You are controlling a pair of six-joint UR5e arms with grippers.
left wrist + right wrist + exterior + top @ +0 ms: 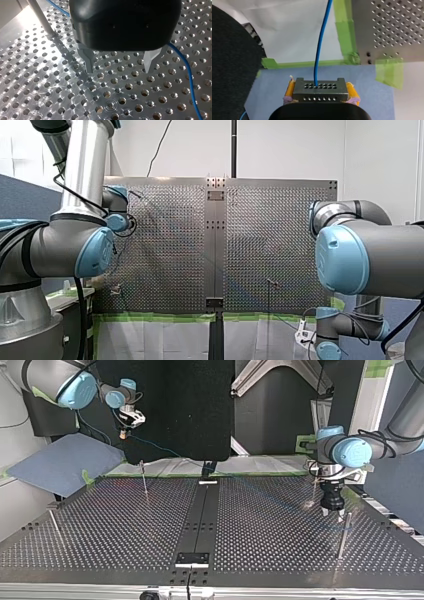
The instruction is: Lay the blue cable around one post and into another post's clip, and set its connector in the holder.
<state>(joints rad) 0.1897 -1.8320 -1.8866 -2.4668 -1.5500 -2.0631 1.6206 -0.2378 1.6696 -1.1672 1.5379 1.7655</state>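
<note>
Cable point(320, 50) rising ahead of right gripper point(320, 87), connector point(320, 94) clamped between yellow pads.
Left gripper point(118, 71) spread apart close over table point(37, 87); cable just beside one finger, post point(40, 17) beyond the other.

Two pincers point(118, 71) point(320, 93), one blue cable point(319, 50), one connector point(320, 86), one table point(125, 530) — three posts point(144, 480) point(54, 525) point(342, 535) plain in the top view.

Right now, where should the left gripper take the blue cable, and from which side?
On the bare run of cable just beside the left gripper, from above, open fingers straddling it crosswise: it is thin and seems to lie low over the table.
</note>
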